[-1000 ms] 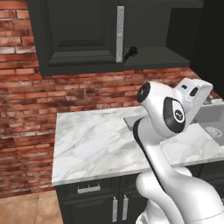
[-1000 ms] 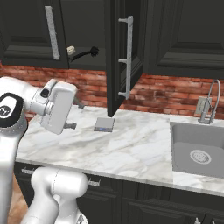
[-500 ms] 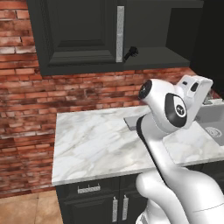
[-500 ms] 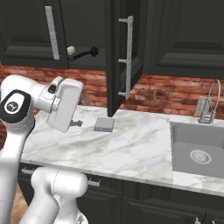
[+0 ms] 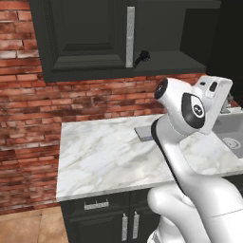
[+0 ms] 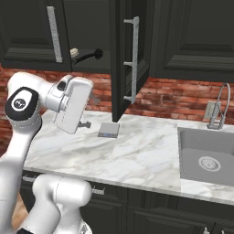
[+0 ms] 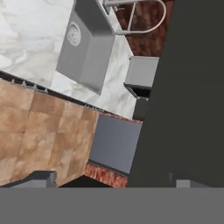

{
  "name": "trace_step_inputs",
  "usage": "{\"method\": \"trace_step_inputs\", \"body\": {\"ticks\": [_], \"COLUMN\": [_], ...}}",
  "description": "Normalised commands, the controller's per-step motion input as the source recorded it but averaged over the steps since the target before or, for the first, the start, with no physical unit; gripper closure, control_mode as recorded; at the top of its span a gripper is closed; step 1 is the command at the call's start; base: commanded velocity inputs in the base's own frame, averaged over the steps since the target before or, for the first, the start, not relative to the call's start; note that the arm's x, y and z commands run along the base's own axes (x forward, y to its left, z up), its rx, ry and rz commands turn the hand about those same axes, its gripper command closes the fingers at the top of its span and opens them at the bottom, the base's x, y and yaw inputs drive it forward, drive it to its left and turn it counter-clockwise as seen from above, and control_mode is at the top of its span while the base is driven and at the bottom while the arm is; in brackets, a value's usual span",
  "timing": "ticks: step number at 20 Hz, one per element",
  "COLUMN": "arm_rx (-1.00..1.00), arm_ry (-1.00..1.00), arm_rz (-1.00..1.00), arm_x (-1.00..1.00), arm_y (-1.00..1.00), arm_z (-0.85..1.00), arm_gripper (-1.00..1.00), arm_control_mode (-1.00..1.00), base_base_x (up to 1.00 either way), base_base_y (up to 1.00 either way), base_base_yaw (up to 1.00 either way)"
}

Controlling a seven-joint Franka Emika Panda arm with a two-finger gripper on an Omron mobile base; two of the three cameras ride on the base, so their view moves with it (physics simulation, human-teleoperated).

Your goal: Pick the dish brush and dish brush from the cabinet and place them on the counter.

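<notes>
The black dish brush (image 6: 87,56) lay on the dark inner shelf of the cabinet (image 6: 27,32), its handle jutting past the shelf edge, and beside it showed the round cream head of the second dish brush (image 6: 73,52). The cabinet's right door (image 6: 122,55) stood swung open. On the marble table (image 6: 137,151) below lay a flat grey square pad (image 6: 109,130), with the sink basin (image 6: 208,157) well apart to the right. The gripper (image 7: 113,179) hung above the table, jaws spread wide and holding nothing.
</notes>
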Motion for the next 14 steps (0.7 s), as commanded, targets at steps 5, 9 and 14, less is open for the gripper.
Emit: {"method": "trace_step_inputs", "body": {"ticks": [5,9,14], "arm_rx": [-0.01,-0.02,-0.02], "arm_ry": [0.03,0.01,0.0], "arm_rz": [0.04,0.05,0.03], "arm_x": [0.1,0.03,0.0], "arm_y": [-0.27,-0.27,-0.25], "arm_z": [0.06,0.01,0.0], "arm_gripper": [-1.0,-1.0,-1.0], "arm_control_mode": [-1.0,-1.0,-1.0], "base_base_x": [0.0,0.0,0.0], "base_base_y": [0.0,0.0,0.0], "base_base_yaw": [0.0,0.0,0.0]}}
